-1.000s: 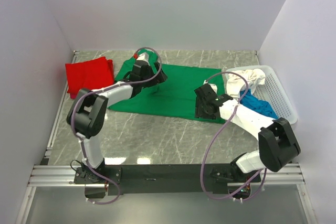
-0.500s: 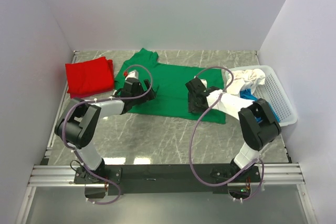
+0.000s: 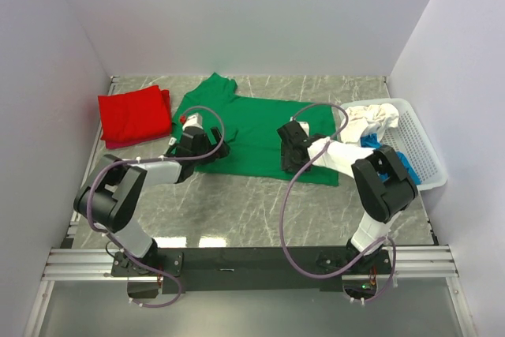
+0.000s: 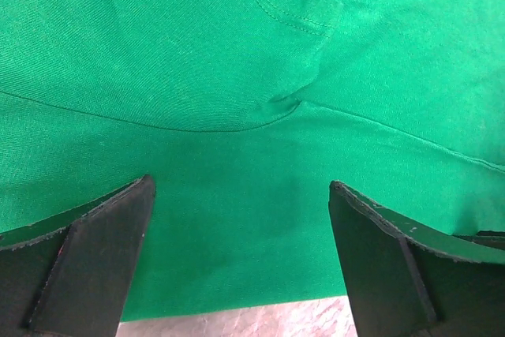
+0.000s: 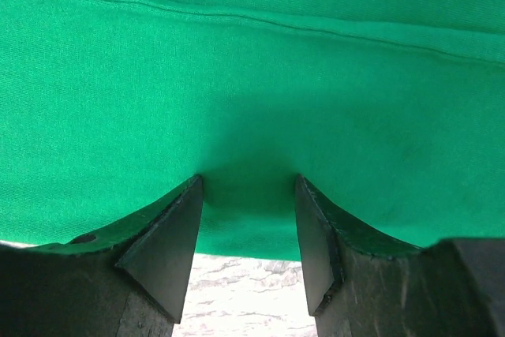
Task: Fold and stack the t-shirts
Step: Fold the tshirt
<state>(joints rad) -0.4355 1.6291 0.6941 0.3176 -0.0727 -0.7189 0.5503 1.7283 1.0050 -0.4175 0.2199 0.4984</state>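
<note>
Beneath the left gripper [image 4: 241,187] and right gripper [image 5: 248,179], both released, the hem of the green t-shirt [image 3: 260,128] is straddled, evidently for folding.

Green t-shirt [image 3: 252,128] is spread out flat mid-table, neck end pointing far-left, with a few soft creases by the sleeve seam. Red t-shirt [image 3: 134,114] sits folded at the far left. White t-shirt [image 3: 369,118] is crumpled over the basket [image 3: 426,141] rim on the right, and the blue t-shirt [image 3: 369,142] is bunched inside.
</note>
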